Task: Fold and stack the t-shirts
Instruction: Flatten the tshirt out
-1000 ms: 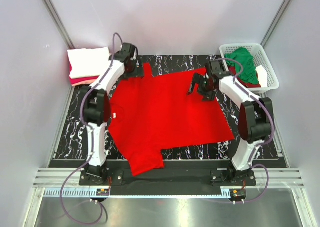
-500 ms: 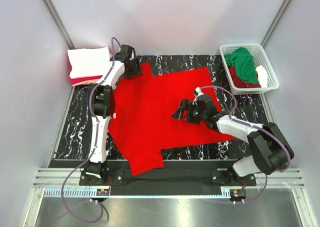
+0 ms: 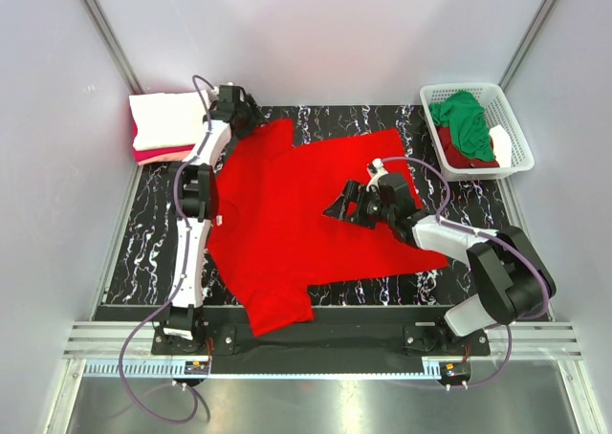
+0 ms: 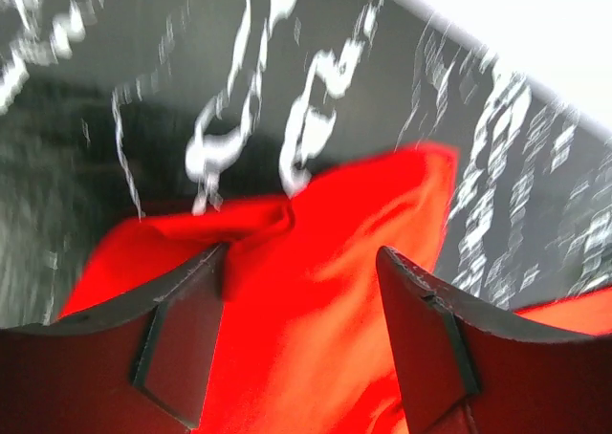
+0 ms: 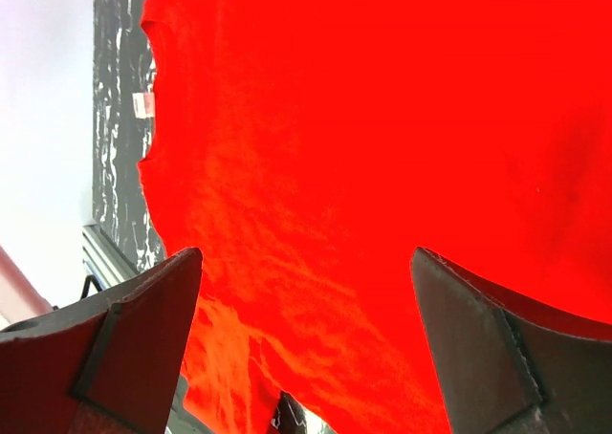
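Top external view: left of the left gripper (image 3: 239,119), folded white and pink t-shirts (image 3: 167,126) sit in a neat stack. Its jaws stand apart, empty, straddling the crumpled sleeve of the flat red t-shirt (image 3: 296,219). The right gripper (image 3: 339,207) hovers wide open, holding nothing, over smooth red cloth. Further to its right, a white lattice basket (image 3: 517,138) holds a bunched green shirt (image 3: 466,128).
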Robot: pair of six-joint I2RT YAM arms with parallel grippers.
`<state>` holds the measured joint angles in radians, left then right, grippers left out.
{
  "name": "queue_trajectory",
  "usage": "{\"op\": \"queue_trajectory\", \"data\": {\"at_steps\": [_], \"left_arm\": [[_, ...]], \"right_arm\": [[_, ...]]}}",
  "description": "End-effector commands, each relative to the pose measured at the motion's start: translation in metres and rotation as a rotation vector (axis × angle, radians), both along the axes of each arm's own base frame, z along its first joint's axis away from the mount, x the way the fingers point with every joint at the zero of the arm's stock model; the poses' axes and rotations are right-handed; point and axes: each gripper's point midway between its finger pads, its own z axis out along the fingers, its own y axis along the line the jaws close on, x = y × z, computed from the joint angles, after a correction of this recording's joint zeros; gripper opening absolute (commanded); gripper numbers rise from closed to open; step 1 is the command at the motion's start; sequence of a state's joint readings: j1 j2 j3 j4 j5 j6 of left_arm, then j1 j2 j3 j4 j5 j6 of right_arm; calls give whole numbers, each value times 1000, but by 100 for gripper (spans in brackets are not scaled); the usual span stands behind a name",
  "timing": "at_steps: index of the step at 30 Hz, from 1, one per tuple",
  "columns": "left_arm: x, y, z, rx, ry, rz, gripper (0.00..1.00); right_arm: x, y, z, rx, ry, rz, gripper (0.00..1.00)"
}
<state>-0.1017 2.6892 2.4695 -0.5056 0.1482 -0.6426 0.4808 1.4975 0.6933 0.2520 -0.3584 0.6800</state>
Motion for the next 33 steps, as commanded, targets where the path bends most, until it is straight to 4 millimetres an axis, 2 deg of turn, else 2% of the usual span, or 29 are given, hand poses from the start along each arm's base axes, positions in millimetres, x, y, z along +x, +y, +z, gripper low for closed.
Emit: {"op": "queue_trajectory", "data": {"at_steps": [1, 2, 3, 5, 6, 7, 8, 11, 13, 14, 15, 16, 17, 18, 19, 20, 21, 22, 23, 24, 25, 26, 27, 28, 29, 31, 32, 33], "left_arm": [[49, 31, 53, -190, -208, 142, 68], [55, 36, 66, -218, -245, 162, 70], [62, 44, 100, -239, -327, 180, 73], [66, 52, 135, -236, -402, 224, 80], [65, 53, 171, -242, -471, 225, 82], [63, 54, 183, -243, -492, 227, 84], [58, 54, 210, -246, -532, 225, 87], [43, 50, 242, -248, -562, 187, 88], [30, 42, 243, -225, -521, 148, 88], [18, 36, 262, -219, -531, 113, 88], [6, 26, 241, -173, -458, 77, 88], [-16, 15, 228, -147, -386, 46, 88], [-22, 17, 250, -125, -430, 35, 88], [-40, 9, 213, -79, -331, -1, 88], [-55, 5, 197, -67, -281, -20, 88], [-72, 1, 204, -66, -271, -36, 88], [-95, -2, 158, -60, -151, -59, 88], [-111, -7, 145, -78, -103, -91, 87], [-126, -10, 142, -83, -81, -109, 87], [-150, -12, 107, -64, 11, -142, 86], [-162, -12, 97, -45, 46, -152, 84], [-174, -12, 90, -26, 69, -163, 84], [-186, -15, 78, 5, 102, -200, 84], [-197, -11, 62, 31, 148, -197, 83], [-203, -11, 55, 44, 173, -201, 83], [-214, -10, 40, 69, 227, -207, 83], [-216, -8, 28, 81, 261, -199, 83], [-218, -9, 21, 80, 286, -201, 82]], "right_arm": [[8, 4, 14, 58, -48, 15, 97], [9, 3, 13, 62, -42, 11, 97], [9, 4, 13, 65, -46, 14, 97], [10, 3, 13, 68, -44, 12, 96], [9, 3, 13, 70, -45, 15, 96], [10, 3, 13, 69, -46, 16, 96], [10, 3, 14, 71, -45, 13, 96], [11, 2, 14, 71, -45, 8, 96], [10, 2, 13, 66, -40, 5, 96], [11, 2, 12, 64, -39, 5, 96], [11, 1, 11, 61, -34, 1, 96], [12, 1, 11, 57, -32, -1, 96], [12, 2, 11, 58, -31, 0, 97], [13, 0, 10, 50, -25, -10, 96], [13, -1, 10, 46, -22, -13, 97], [15, -1, 11, 44, -20, -20, 97], [15, -4, 6, 23, 3, -40, 98], [17, -6, 4, 10, 18, -55, 98], [24, -5, 13, 4, 14, -68, 98], [22, -14, 3, -52, 66, -106, 98], [25, -17, 5, -75, 76, -123, 98], [37, -17, 21, -81, 49, -146, 99], [31, -33, 8, -178, 124, -192, 100], [34, -38, 10, -212, 131, -211, 100], [46, -40, 24, -239, 98, -218, 100], [51, -57, 22, -341, 123, -261, 100], [63, -60, 27, -373, 106, -266, 100], [66, -70, 23, -406, 138, -275, 99]]}}
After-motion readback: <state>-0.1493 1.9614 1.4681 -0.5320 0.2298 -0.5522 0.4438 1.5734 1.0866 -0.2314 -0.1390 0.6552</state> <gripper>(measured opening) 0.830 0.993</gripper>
